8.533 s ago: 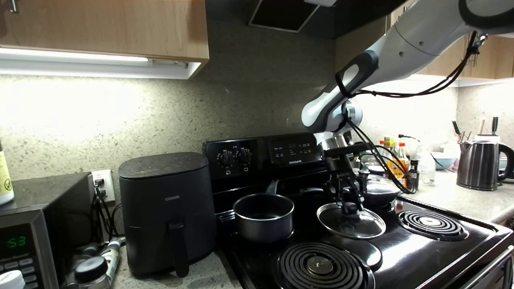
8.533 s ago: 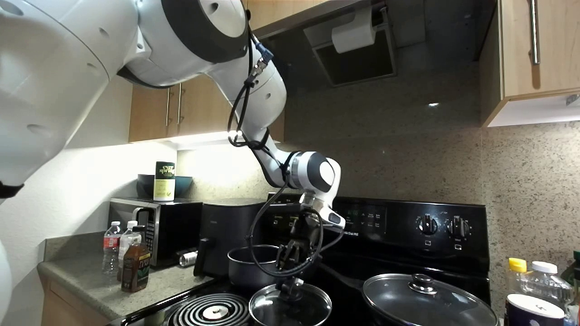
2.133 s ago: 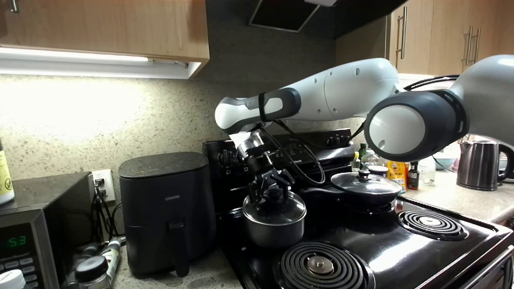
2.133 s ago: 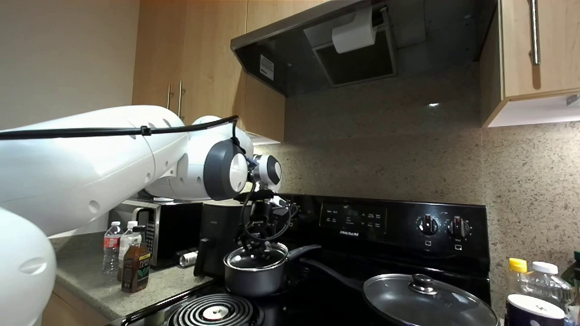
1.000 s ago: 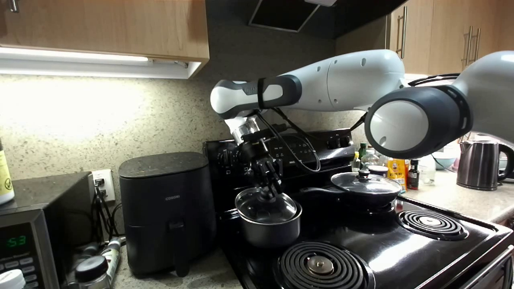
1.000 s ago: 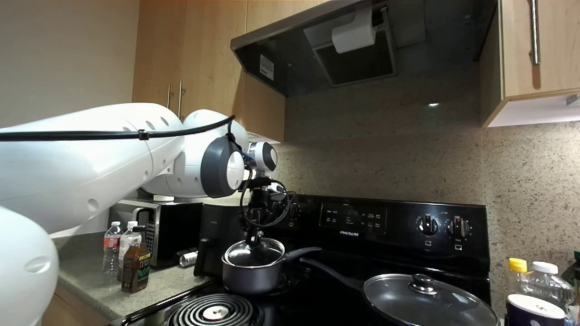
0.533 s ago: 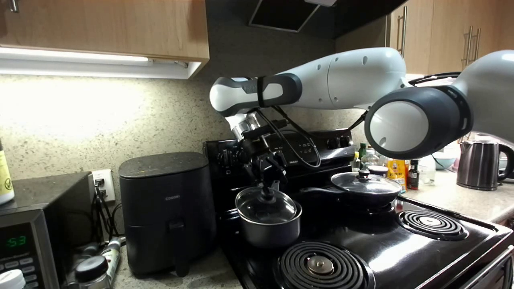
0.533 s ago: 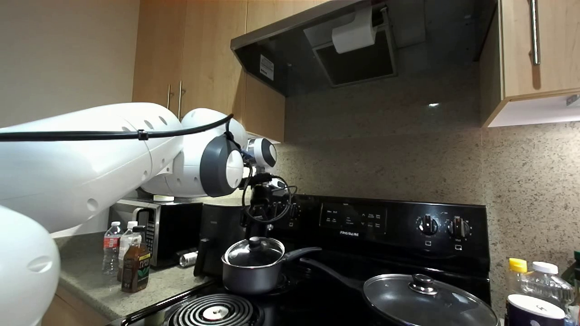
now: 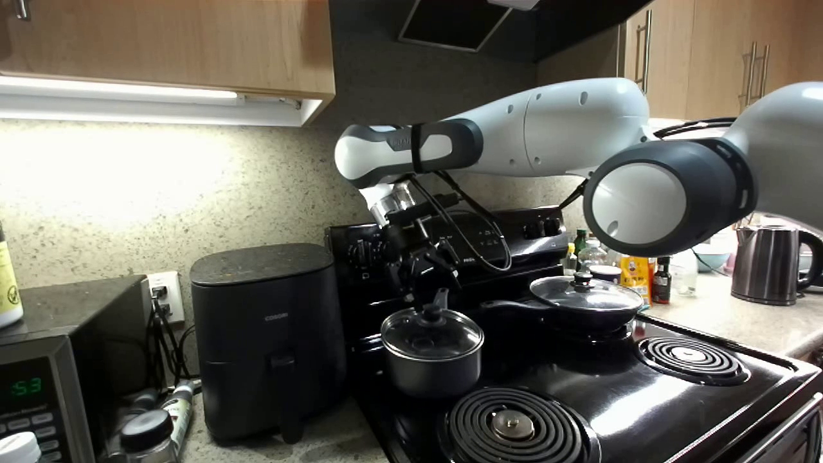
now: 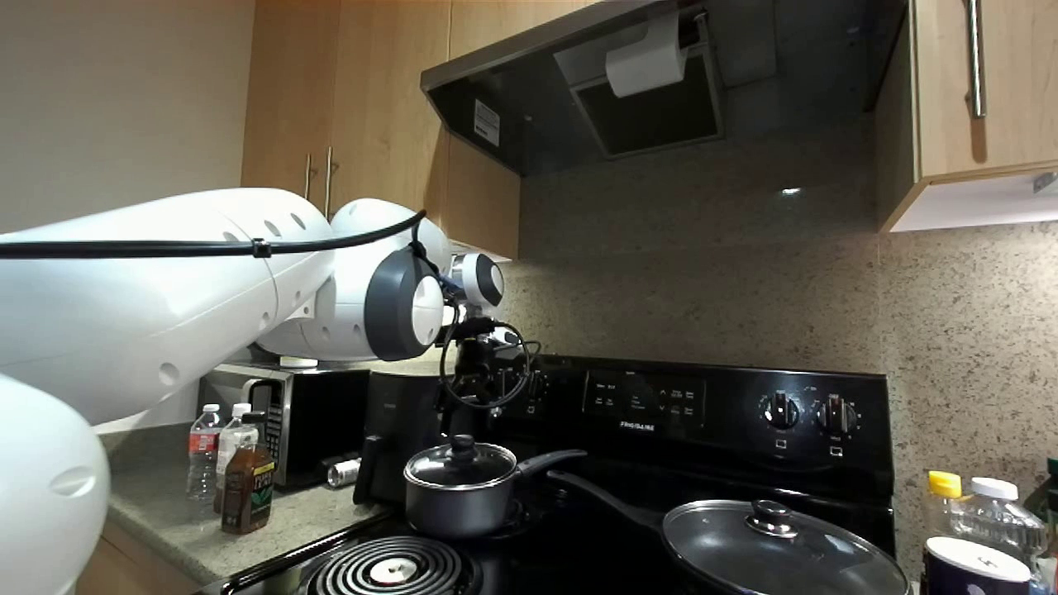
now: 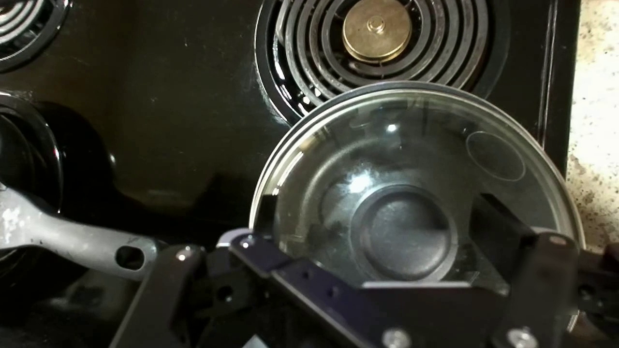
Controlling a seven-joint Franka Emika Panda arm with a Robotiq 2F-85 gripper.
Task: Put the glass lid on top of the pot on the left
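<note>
All but backing away seems done: the lid [image 9: 432, 337] sits level on the pot [image 10: 459, 511] in both exterior views, and the gripper [image 11: 375, 211], fingers [image 11: 500, 234] spread wide, holds nothing near the lid's knob [image 10: 463, 448].

There are two glass lids [image 9: 437, 337] [image 9: 595, 297], one pot [image 9: 434, 378], one pan [image 9: 584, 321], one gripper [image 11: 379, 210] — and two bare coil burners [image 9: 512, 425] [image 9: 688, 355]. One air fryer [image 9: 270, 341], one microwave [image 10: 324, 430], one kettle [image 9: 765, 265] — and three bottles [image 10: 203, 464] [image 10: 231, 446] [image 10: 248, 487] beside the microwave.

wrist: close above glass lid [image 11: 411, 175], facing down | both exterior views: farther, sharing stove [image 9: 627, 395]
</note>
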